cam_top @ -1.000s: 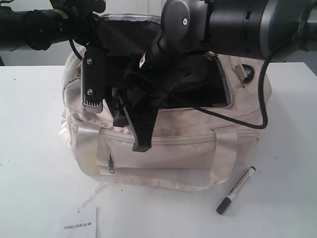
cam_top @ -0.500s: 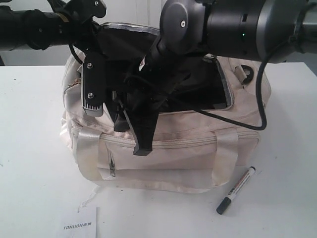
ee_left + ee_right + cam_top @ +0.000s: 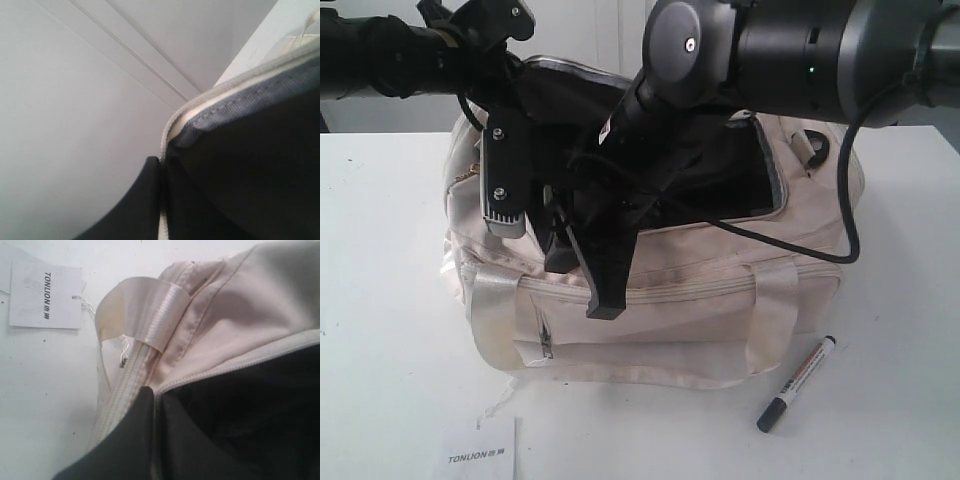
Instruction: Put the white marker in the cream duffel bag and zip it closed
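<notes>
At the mouth of the cream duffel bag (image 3: pixel 670 320), my right fingers (image 3: pixel 125 440) are pressed together, seemingly on its zipper rim. Whether my left fingers (image 3: pixel 135 200) pinch the raised flap I cannot tell. I judge this the holding-open step. Next, one hand must let go and fetch the white marker (image 3: pixel 798 384), which only the exterior view shows, lying on the table (image 3: pixel 390 300) just beside the bag.

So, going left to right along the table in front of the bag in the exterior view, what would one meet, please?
Paper tag → marker. The bag spans both, so it is left out.
</notes>
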`<state>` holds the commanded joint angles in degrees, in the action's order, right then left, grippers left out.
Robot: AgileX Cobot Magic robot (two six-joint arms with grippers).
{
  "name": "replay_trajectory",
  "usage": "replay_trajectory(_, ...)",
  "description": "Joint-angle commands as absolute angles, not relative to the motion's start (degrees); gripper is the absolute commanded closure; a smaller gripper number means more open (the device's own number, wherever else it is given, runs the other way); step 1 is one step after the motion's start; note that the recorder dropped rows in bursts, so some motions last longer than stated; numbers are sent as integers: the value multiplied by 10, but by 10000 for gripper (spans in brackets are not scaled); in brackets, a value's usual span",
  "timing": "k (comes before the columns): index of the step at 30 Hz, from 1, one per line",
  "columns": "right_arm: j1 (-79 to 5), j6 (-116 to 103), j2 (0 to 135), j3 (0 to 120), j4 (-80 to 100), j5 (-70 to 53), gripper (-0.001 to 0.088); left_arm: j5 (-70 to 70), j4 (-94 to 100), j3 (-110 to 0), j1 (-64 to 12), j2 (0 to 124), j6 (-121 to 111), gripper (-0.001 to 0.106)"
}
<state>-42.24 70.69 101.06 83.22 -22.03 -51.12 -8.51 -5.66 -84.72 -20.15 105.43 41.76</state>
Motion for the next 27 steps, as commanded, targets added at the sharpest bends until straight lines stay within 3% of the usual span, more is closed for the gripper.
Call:
replay_trajectory(13, -422, 703, 1013, 832, -219, -504, 853, -85, -57, -847, -201, 1054, 418, 1053)
replay_trajectory(27, -422, 700, 1013, 832, -219, -497, 406, -85, -57, -847, -201, 1054, 420, 1053)
